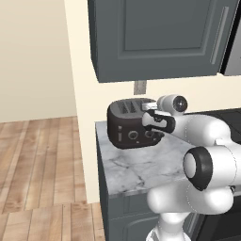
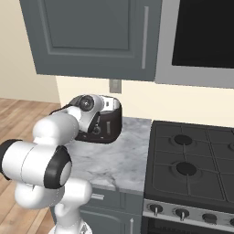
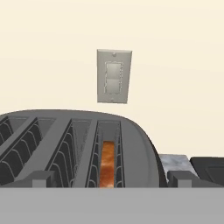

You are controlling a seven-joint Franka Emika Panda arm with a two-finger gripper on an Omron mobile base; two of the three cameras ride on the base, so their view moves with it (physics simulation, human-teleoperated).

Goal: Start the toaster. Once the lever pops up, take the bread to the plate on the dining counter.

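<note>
Fingertips of the end effector (image 3: 111,179) are poking up at the bottom of the hand view, set wide apart and holding nothing. Right past them the bread (image 3: 107,162) is sitting down inside a slot of the toaster (image 3: 83,146), with just its thin brown top edge showing. It is looking small, light and stiff, and probably crumbly, so a hard squeeze could be breaking it. The best place to be taking hold would be across its two flat faces near the top edge, once it is standing higher out of the slot. The toaster's metal walls are hugging the bread closely, so there is little room for the fingertips right now.

In the left base view, the dark toaster (image 1: 132,123) is standing on the marble desk (image 1: 136,164) near the wall, with two round knobs on its long face. A grey wall outlet (image 3: 113,76) is hanging on the cream wall behind it. A black stove (image 2: 192,164) is sitting just beside the desk.
</note>
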